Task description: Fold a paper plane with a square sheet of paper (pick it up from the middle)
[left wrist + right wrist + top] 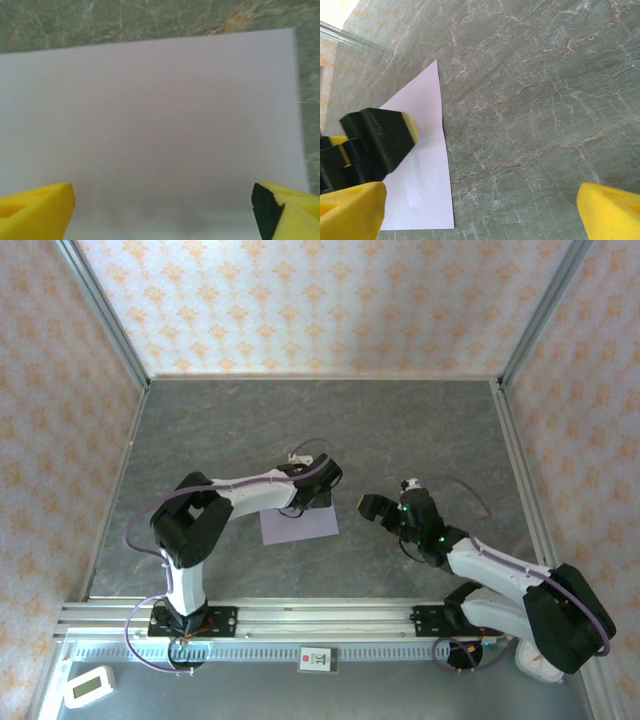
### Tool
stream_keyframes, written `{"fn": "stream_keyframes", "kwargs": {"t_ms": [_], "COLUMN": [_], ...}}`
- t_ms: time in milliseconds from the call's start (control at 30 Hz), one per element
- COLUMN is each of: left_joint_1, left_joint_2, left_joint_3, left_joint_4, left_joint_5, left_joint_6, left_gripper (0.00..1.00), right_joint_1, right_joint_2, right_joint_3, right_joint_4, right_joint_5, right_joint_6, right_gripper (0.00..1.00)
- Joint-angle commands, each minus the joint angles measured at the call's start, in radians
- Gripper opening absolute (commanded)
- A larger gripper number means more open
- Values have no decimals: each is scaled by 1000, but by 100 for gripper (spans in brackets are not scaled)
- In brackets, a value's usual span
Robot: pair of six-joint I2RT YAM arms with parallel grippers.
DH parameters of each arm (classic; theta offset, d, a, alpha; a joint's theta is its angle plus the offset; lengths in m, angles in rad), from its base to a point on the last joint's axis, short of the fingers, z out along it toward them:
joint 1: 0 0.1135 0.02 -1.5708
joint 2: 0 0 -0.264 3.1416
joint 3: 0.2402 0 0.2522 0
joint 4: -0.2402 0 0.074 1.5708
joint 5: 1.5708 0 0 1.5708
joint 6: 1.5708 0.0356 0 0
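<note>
Table [420, 430] of grey veined stone takes up the middle of the top view, boxed in by patterned walls. The left arm reaches from the lower left up over the centre. The right arm bends in from the lower right.

The square sheet of paper [300, 525] lies flat just left of centre in the top view, its upper part under the left wrist. In the left wrist view it is unfolded, with its corner at the upper right.

The left tool [162, 205] hangs over the sheet with its jaws spread wide and nothing between them. The right tool [480, 215] is equally wide and empty. It sits over bare stone just right of the sheet, which shows at the lower left of its view.

The sheet looks thin and lies flush on a hard surface, so a pinch at its middle will likely be the weak point. Closing fingers could skid across it, push it sideways or crumple it instead of raising a ridge. The tools are also close enough that they might knock together.
</note>
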Motion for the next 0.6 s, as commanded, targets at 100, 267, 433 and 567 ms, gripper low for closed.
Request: {"fn": "stream_keyframes", "kwargs": {"t_ms": [100, 267, 433, 567], "left_joint_1": [-39, -47, -46, -46], "left_joint_2": [-125, -165, -157, -92], "left_joint_3": [-45, -177, -243, -202], "left_joint_4": [-39, 28, 101, 101], "left_joint_5": [-13, 23, 56, 56], "left_joint_6": [-60, -177, -273, -271], "left_gripper": [100, 100, 100, 100], "right_joint_1": [-5, -4, -4, -4], "right_joint_2": [10, 24, 41, 51], "right_joint_3": [3, 8, 19, 27], "right_joint_4": [26, 37, 46, 48], "right_joint_5": [9, 2, -5, -15], "right_joint_6": [-11, -7, -7, -7], "right_gripper": [97, 97, 97, 96]}}
